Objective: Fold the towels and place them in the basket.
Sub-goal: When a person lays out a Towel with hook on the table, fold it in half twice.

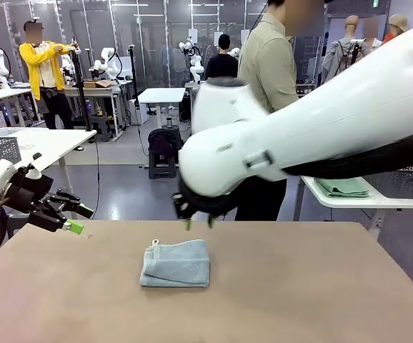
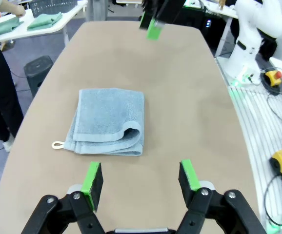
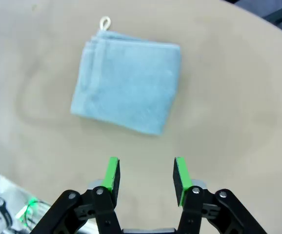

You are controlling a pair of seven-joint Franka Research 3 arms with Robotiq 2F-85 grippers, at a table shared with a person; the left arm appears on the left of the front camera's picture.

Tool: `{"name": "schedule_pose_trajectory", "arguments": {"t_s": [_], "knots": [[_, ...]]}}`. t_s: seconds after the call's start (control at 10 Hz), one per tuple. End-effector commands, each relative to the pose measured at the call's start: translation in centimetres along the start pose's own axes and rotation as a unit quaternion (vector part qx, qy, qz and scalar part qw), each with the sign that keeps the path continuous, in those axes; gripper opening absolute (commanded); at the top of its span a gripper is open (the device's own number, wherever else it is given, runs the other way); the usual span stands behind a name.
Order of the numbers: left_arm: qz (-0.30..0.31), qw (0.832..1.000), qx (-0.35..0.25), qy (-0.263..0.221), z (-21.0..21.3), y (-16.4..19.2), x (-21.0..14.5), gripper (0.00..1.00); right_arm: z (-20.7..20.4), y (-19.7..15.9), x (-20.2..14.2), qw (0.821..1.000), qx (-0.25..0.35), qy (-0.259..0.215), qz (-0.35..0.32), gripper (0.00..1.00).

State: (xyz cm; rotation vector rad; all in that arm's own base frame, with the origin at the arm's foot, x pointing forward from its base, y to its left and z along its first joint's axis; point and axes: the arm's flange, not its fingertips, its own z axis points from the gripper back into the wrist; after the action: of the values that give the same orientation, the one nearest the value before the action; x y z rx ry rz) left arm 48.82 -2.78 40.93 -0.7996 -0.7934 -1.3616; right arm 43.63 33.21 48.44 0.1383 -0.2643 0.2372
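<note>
1. Right arm [image 1: 321,121] is sitting nearest the lens, crossing in from the right. Its right pincer [image 3: 146,173] is hanging over the counter [image 1: 321,286] above the near side of the towel [image 1: 176,263], pads parted and nothing between them
2. Left pincer [image 2: 141,178] is hovering off the counter's left end, well apart from the towel, jaws standing wide and empty
3. The grey-blue towel is lying mid-counter, folded into a compact square of several layers, with its hanging loop [image 1: 155,242] sticking out at the far-left corner. Neither pincer is touching it
4. Basket [image 1: 406,182] is sitting on the white side table [image 1: 335,201] beyond the counter's far-right corner, just beside a green towel [image 1: 344,187] and well apart from the folded one. A person [image 1: 267,64] is standing next to that table
5. Reading the step: the fold is looking done, so pick and transfer to the basket is what's pending
6. Handling guess: terry, so light, soft and limp with zero stiffness. It should be grippy on the pads and not fragile, but it's going to sag and drape from any single grasp point
7. Take hold across the whole stack at the rounded folded edge, the side facing away from the left pincer, pinching all layers together. Grabbing the loop or only the top layer is likely to peel the fold open
8. Risk: the free layered edges are likely to fan out mid-carry, so two-point support would be holding the shape better
</note>
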Motion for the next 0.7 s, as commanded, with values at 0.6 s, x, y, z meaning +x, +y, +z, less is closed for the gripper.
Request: {"name": "schedule_pose_trajectory", "arguments": {"t_s": [0.6], "knots": [[0.003, 1.000, 0.002, -0.003, 0.06, -0.25, 0.28, 0.79, 2.36, -3.09, -1.24, 1.000, 0.005, 0.004, -0.012, 0.56]]}}
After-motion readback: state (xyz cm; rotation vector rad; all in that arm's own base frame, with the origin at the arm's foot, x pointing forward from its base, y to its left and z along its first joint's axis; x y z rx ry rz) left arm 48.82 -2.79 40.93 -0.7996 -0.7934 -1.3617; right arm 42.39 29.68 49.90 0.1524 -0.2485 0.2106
